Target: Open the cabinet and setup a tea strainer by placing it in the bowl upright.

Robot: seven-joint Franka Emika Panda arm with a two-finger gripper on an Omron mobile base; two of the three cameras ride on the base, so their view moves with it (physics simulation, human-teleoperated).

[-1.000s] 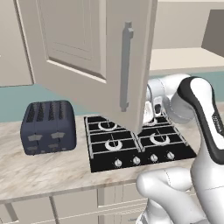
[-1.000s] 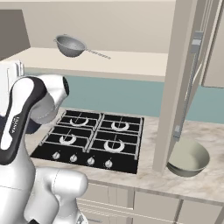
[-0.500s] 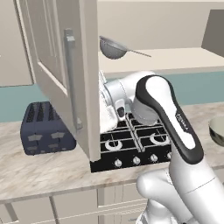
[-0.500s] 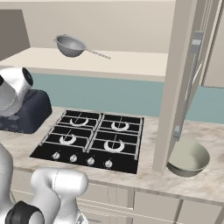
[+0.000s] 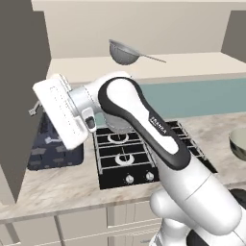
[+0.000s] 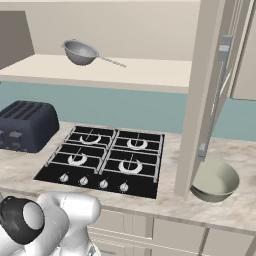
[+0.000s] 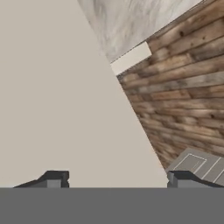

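Left base view: cabinet (image 5: 24, 96) doors swung wide, first step looks done.
Largest to smallest: open cabinet shelf bearing only the tea strainer (image 5: 124, 52), cup tilted, handle out to one side; grey-olive bowl (image 6: 215, 180) on the counter beside the hob (image 6: 107, 160), holding nothing; gripper (image 7: 116, 181) at the door panel, tips spread apart, clasping nothing. Left to do: fetching strainer, standing it in bowl.
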